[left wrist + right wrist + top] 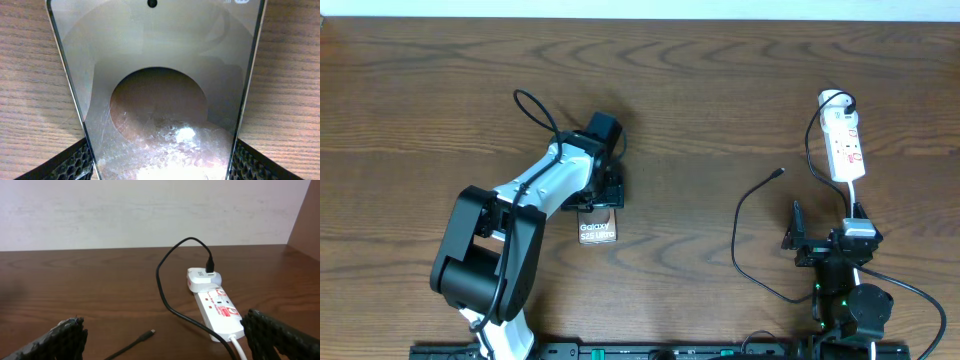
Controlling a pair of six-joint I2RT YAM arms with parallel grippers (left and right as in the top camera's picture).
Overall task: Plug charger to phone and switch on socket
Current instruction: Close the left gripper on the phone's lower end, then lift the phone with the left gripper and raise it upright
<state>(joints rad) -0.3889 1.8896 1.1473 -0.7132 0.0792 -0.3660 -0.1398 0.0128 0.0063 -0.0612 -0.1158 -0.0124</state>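
The phone (598, 230) lies flat on the wooden table, its "Galaxy" lettering facing up. My left gripper (603, 195) is at its far end, fingers against both long edges. In the left wrist view the phone (160, 75) fills the gap in the left gripper (160, 167), and each finger touches an edge. The charger (740, 230) loops over the table and its plug tip (778, 173) lies loose. The white socket (843, 145) lies at the right. My right gripper (825, 243) stands open near the table's front edge, holding nothing. In the right wrist view the plug tip (150, 332) lies ahead of the right gripper (165, 342), and the socket (220, 311) is front right.
A white adapter (833, 100) sits in the socket's far end with the charger cable running from it. The socket's thick white cord (857, 195) leads back toward the right arm. In the right wrist view a pale wall (150, 210) rises behind the table.
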